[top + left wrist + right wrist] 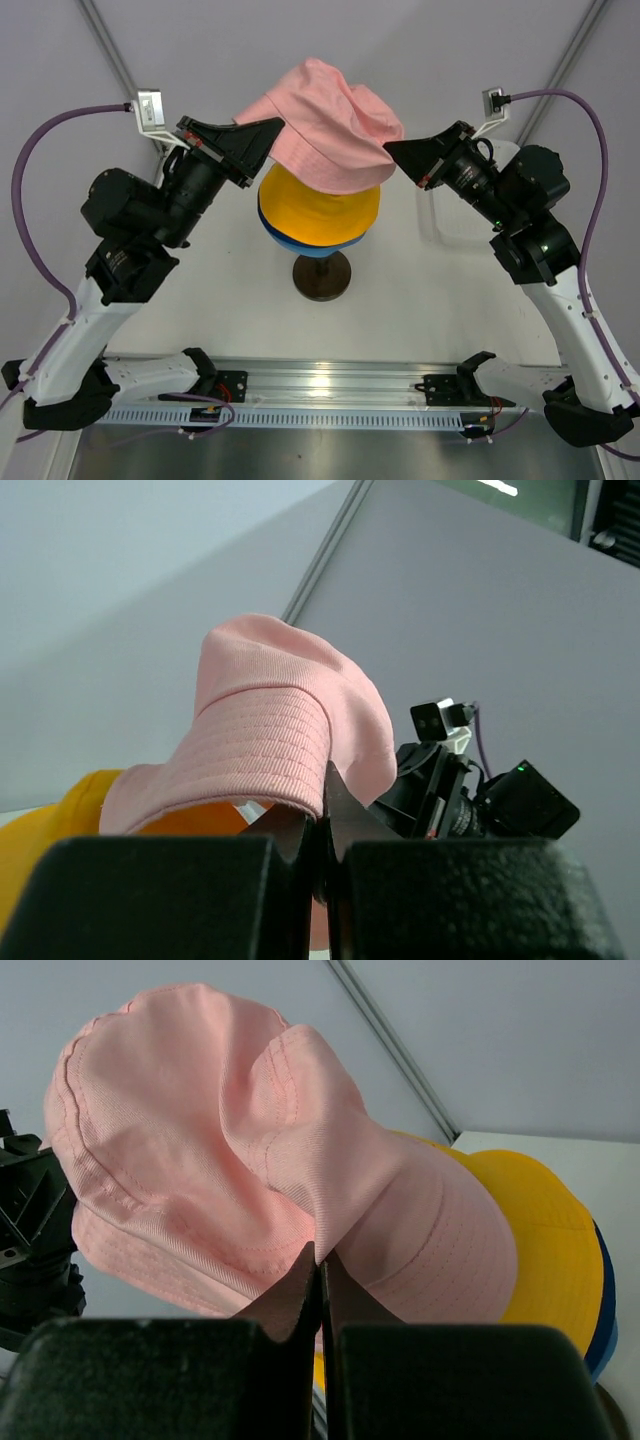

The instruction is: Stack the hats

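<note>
The pink hat (328, 120) hangs in the air between both grippers, just above the yellow-orange hat (318, 214). That hat sits on a blue hat (300, 243) on the stand with a dark round base (321, 276). My left gripper (279, 131) is shut on the pink hat's left brim; the left wrist view shows the brim (262, 745) pinched in my gripper (325, 802). My right gripper (390, 150) is shut on the right brim, seen in the right wrist view (320, 1260) with the pink hat (200, 1140) and the yellow-orange hat (545, 1230).
The white table (420, 300) lies under the stand. A metal rail (320, 385) runs along the near edge between the arm bases. Grey walls stand behind.
</note>
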`<state>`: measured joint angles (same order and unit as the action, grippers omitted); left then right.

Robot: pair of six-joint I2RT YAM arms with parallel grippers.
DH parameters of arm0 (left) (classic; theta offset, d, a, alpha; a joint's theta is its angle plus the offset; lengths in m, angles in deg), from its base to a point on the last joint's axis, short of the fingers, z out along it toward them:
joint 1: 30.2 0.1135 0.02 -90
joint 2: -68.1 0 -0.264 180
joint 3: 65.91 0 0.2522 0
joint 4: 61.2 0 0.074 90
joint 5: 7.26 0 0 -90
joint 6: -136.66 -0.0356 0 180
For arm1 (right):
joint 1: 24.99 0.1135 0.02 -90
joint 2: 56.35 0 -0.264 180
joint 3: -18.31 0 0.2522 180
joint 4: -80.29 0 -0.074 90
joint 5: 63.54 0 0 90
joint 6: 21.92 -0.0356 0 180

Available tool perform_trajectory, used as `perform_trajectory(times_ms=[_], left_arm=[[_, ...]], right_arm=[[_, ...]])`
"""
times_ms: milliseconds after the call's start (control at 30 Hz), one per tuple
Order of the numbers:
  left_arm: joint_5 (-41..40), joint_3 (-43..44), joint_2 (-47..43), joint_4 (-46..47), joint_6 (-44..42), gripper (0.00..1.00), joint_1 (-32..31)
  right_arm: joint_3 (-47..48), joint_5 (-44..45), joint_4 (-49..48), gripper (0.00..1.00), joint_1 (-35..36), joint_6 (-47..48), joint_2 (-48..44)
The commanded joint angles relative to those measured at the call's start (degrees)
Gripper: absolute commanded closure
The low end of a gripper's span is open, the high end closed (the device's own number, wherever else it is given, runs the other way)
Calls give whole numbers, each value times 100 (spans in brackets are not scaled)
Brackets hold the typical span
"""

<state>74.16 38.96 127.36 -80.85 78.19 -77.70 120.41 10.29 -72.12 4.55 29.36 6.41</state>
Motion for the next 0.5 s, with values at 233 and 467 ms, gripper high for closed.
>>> perform_trajectory(times_ms=[233,467], left_arm=[[214,408,208,-579,-675,99,663],[209,-205,-239,-1397,115,99,760]], right_arm=[[-562,-220,-178,99,-54,49,17],[-572,-203,182,42,-229,14,-290]])
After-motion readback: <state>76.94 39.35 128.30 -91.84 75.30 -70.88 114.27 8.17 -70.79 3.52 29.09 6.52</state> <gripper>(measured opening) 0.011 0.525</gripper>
